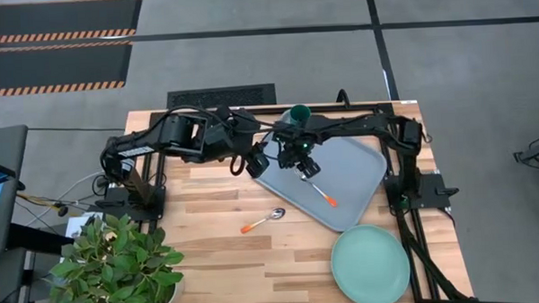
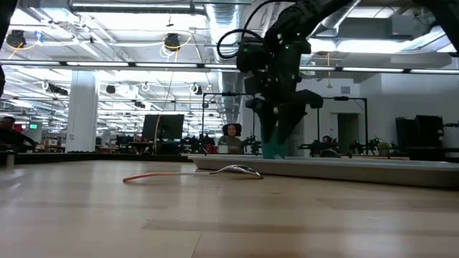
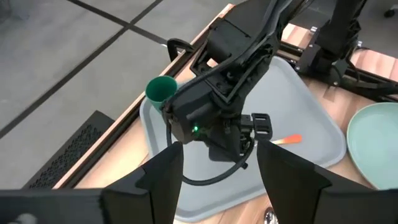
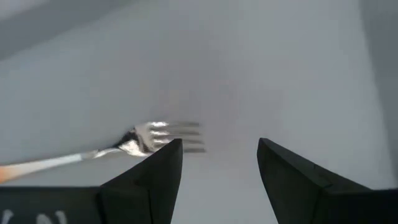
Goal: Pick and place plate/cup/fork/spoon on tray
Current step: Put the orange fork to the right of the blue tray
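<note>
Roughly half done, judging by the layout. Orange-handled silver fork flat on the light blue-grey tray, tines right beside the part-open, empty right gripper. Small dark green cup just behind those fingers. Left gripper open, empty, alongside. Left off-tray: orange-handled spoon, mint-green plate.
</note>
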{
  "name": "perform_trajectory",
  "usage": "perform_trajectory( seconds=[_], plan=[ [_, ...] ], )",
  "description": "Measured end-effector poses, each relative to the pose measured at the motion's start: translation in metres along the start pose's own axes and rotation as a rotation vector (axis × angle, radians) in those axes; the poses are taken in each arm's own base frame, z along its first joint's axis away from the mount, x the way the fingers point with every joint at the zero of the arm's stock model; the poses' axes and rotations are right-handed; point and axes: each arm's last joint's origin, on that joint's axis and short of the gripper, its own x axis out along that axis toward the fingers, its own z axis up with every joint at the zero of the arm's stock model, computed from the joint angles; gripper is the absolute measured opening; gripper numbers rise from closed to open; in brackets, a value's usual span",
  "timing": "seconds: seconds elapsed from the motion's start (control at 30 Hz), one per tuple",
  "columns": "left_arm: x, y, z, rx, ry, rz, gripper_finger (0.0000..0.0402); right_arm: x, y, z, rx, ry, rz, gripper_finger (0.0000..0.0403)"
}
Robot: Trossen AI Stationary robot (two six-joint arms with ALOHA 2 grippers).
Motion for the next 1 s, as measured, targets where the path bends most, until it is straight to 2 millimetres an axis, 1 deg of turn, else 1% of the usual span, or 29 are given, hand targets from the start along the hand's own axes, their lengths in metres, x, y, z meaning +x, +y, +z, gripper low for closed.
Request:
perform_trajectory(
  seconds=[0.07, 0.17, 0.3, 0.47, 0.6, 0.87, 1.0],
  plan=[
    [0.000, 0.000, 0.000, -0.001, -0.001, -0.001, 0.0194, 0.004, 0.001, 0.000, -0.016, 0.006, 0.021, 0.0232],
    [0.000, 0.000, 0.000, -0.001, -0.001, -0.002, 0.0194, 0.014, 0.002, -0.001, -0.016, 0.014, 0.066, 0.0232],
    [0.000, 0.000, 0.000, -0.001, -0.001, -0.003, 0.0194, 0.019, 0.003, 0.000, -0.022, 0.024, 0.083, 0.0231],
    [0.000, 0.000, 0.000, 0.008, 0.000, -0.005, 0.0194, 0.026, 0.005, 0.001, -0.026, 0.030, 0.109, 0.0212],
    [0.000, 0.000, 0.000, 0.010, 0.000, -0.005, 0.0194, 0.025, 0.005, 0.002, -0.026, 0.019, 0.105, 0.0178],
    [0.000, 0.000, 0.000, 0.013, 0.003, -0.004, 0.0194, 0.025, 0.004, -0.002, -0.016, 0.028, 0.115, 0.0084],
    [0.000, 0.000, 0.000, 0.013, 0.003, -0.004, 0.0194, 0.025, 0.004, -0.002, -0.023, 0.027, 0.113, 0.0051]
  ],
)
